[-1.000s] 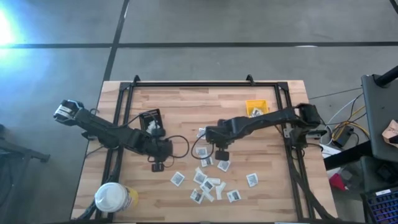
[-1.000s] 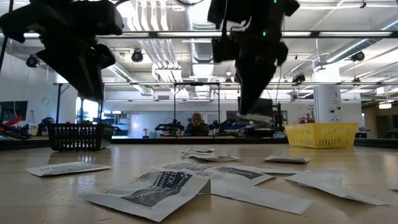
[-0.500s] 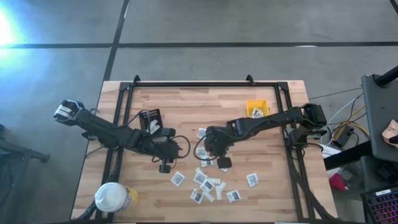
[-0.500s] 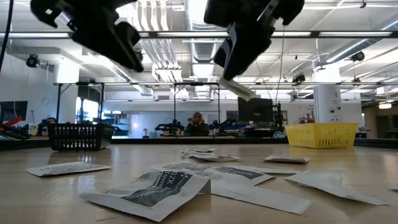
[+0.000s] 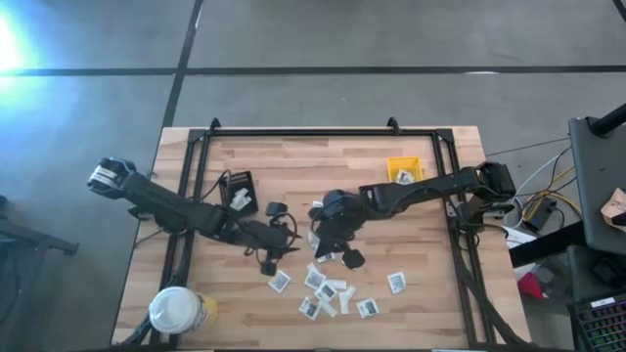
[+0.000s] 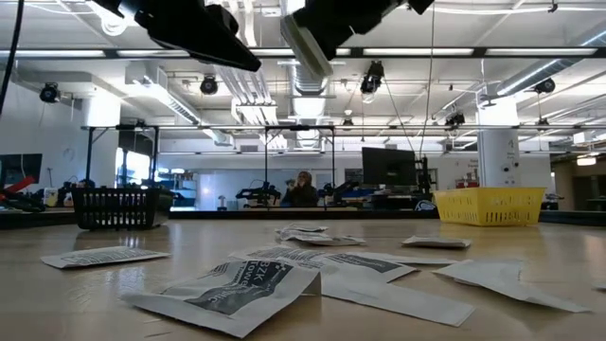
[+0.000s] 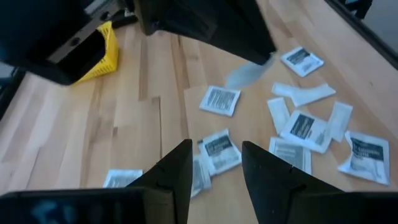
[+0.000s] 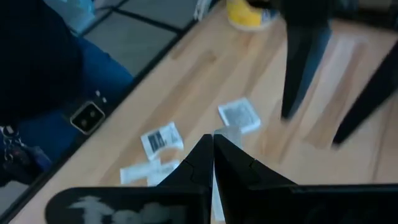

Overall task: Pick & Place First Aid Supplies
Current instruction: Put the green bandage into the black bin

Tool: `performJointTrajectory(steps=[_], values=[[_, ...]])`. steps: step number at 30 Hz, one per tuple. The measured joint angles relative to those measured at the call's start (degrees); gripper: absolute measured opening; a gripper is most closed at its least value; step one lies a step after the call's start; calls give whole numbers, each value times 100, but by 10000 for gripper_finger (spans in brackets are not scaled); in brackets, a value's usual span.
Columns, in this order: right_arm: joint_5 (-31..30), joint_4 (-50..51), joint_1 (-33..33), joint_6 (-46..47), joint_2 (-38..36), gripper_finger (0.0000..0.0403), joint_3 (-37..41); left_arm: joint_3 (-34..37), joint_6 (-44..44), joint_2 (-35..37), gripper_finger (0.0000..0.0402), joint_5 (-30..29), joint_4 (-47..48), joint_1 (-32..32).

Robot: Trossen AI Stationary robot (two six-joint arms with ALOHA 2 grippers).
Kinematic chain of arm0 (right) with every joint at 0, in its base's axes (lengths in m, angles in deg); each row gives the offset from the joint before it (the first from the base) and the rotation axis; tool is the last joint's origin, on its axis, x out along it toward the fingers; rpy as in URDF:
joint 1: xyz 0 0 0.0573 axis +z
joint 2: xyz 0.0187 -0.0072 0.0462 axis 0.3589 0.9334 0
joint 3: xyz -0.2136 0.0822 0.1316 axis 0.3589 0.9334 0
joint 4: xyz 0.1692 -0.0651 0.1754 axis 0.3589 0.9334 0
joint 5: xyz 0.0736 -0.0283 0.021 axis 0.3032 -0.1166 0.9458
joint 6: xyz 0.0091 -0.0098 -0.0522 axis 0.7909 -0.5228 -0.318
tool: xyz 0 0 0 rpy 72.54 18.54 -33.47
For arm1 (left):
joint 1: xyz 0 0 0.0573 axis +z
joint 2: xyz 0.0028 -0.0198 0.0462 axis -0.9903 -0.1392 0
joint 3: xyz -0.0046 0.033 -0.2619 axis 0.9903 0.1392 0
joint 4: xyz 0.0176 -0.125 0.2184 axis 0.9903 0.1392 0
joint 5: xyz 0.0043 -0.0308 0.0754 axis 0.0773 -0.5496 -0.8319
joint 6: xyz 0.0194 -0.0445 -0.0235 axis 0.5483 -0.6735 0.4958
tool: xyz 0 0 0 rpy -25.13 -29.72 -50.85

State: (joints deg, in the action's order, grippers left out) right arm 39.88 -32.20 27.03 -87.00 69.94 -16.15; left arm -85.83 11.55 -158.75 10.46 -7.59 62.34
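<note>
On the front half of the wooden table (image 5: 293, 161), the first aid packets (image 5: 333, 289) are lying in a loose scatter, mostly white squares with dark grey centres and a few narrow pale strips among them, some overlapping. In the low view the nearest ones (image 6: 237, 284) are lying flat on the boards. One packet (image 6: 303, 40) is hanging in the air above this scatter: the right gripper (image 5: 331, 238) is pinching it, its two fingers (image 8: 205, 163) pressed together with the pale edge of the packet showing just past their tips. From the left wrist camera the same packet (image 7: 247, 73) is showing as a greyish flap below the dark body of the right arm.

The left gripper (image 5: 269, 262) is hovering beside the left edge of the scatter, its fingers (image 7: 177, 171) standing apart with nothing between them, looking down on several packets.

Farther back on the right, the small yellow bin (image 5: 404, 162) is holding a packet already. Back on the left, the black tray (image 5: 235, 181) is carrying something white. A round white-lidded yellow tub (image 5: 178, 311) is standing at the front left corner. Beyond the table, a person (image 6: 303, 189) is sitting in the room.
</note>
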Motion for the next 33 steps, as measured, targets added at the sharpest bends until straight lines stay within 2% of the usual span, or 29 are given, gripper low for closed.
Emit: performJointTrajectory(steps=[11, 25, 33], values=[[94, -450, 0, -189, 0, 8, 0, 2, 151, -136, 133, 27, -594, 0], [98, -588, 0, -367, -2, 8, -169, 2, 256, -138, 133, 750, -976, 7], [96, -760, 0, -369, -2, 8, -208, 1, 426, -138, 133, 772, -1240, 7]])
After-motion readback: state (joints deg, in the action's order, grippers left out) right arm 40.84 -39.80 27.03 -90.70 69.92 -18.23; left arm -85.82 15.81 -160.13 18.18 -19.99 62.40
